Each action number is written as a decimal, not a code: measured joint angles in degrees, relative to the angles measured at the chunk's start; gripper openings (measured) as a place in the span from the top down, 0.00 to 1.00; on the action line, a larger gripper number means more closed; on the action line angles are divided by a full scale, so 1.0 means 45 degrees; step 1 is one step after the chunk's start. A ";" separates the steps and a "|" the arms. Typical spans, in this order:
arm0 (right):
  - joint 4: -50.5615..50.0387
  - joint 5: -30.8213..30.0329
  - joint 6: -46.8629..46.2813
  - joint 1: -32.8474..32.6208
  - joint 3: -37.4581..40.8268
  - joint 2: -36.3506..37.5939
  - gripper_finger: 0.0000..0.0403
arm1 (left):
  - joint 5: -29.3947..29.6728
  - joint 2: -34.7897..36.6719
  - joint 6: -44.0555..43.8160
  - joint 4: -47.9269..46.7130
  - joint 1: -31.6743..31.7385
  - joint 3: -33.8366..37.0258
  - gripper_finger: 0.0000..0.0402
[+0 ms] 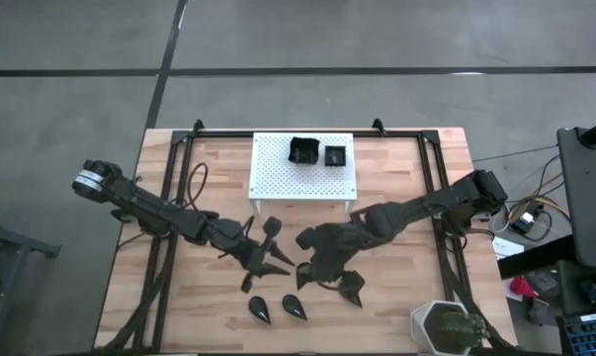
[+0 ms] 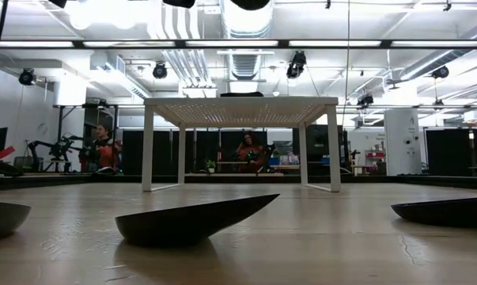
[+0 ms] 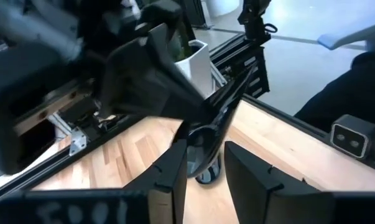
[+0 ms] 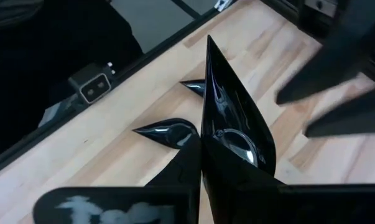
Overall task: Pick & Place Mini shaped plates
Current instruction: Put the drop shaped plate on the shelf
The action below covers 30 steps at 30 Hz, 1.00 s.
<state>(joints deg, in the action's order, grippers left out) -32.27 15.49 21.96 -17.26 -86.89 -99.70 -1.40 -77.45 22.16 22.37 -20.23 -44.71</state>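
My right gripper (image 4: 203, 158) (image 1: 312, 263) is shut on a glossy black teardrop plate (image 4: 231, 106), above the middle of the table in front of the white stand (image 1: 302, 183). My left gripper (image 3: 206, 171) (image 1: 268, 252) is open just left of it, fingers pointing at that plate (image 3: 215, 124) and touching nothing. Three more teardrop plates (image 1: 261, 309) (image 1: 296, 305) (image 1: 352, 287) rest on their undersides near the table's near edge. Two black square dishes (image 1: 302, 150) (image 1: 334, 155) sit on the stand's top. My right gripper pinches the teardrop plate between its two fingers at the wide rounded end (image 4: 227, 146). The plate stands on edge, its pointed tip (image 4: 209, 40) aimed away from the gripper. It looks lifted off the wood. The fingers themselves hide the exact spot of contact.
The grey-green pot (image 1: 446, 326) stands at the near right corner. A black frame rail (image 1: 441, 188) runs along the table's sides and far edge. In the low view three plates (image 2: 191, 222) (image 2: 452, 210) (image 2: 1, 218) lie before the stand (image 2: 242, 111); people show in the room behind.
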 joint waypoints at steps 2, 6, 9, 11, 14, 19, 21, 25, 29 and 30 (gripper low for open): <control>-0.0005 0.0000 0.0125 0.0080 0.0000 0.0000 0.98 | -0.0046 0.0000 -0.0007 0.0015 -0.0001 0.0000 0.75; 0.0124 0.0023 0.0271 0.0233 0.0000 0.0000 0.98 | -0.0047 0.0000 -0.0016 0.0017 0.0004 0.0000 0.76; 0.0413 0.0666 0.0263 0.0400 0.0000 0.0000 0.98 | -0.0046 0.0000 -0.0016 -0.0013 0.0004 0.0000 0.76; 0.0643 0.1042 0.0201 0.0487 -0.0007 0.0000 0.98 | -0.0051 0.0000 -0.0016 -0.0019 0.0004 0.0000 0.76; 0.0642 0.1117 0.0182 0.0589 -0.0010 0.0000 0.98 | -0.0056 0.0000 -0.0021 -0.0053 -0.0025 0.0000 0.76; 0.0754 0.1132 0.0169 0.0635 -0.0010 0.0000 0.98 | -0.0090 0.0000 -0.0076 -0.0058 -0.0025 0.0000 0.77; 0.0865 0.1132 0.0171 0.0652 -0.0010 0.0000 0.98 | -0.0128 0.0000 -0.0210 0.0000 -0.0030 0.0000 0.77; 0.0935 0.1132 0.0213 0.0691 -0.0010 0.0000 0.98 | -0.0136 0.0000 -0.0288 0.0016 -0.0030 0.0000 0.77; 0.0933 0.1132 0.0213 0.0696 -0.0010 0.0000 0.98 | -0.0406 0.0000 -0.0489 0.0032 -0.0044 0.0000 0.77; 0.0933 0.1132 0.0213 0.0696 -0.0010 0.0000 0.98 | -0.0441 0.0000 -0.0521 0.0025 -0.0044 0.0000 0.77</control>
<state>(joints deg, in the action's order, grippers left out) -28.08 20.58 22.92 -14.13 -86.94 -99.70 -3.39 -77.45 19.81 22.48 -20.43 -44.71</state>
